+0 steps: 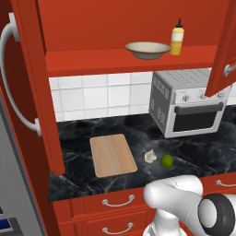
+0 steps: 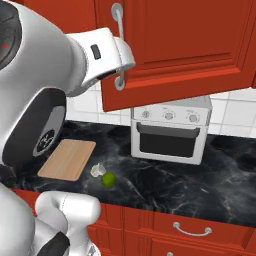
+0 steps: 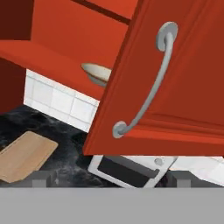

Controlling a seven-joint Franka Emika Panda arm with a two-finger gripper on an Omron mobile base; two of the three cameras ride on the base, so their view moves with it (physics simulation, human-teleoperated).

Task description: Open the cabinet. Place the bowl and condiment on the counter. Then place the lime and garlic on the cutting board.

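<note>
Up on the cabinet [image 1: 115, 62] shelf, near the top of the left base view, the bowl [image 1: 147, 50] sits just beside the condiment [image 1: 177, 40], both doors swung open. Lower centre, the cutting board [image 1: 113, 155] lies bare on the desk [image 1: 198, 152], with the garlic [image 1: 150, 156] and lime [image 1: 167, 161] close together to its right. A toaster oven [image 1: 189, 103] stands at right. The tool [image 3: 111, 179] is released, its tips spread wide before the right door's curved handle [image 3: 148, 94].
</note>
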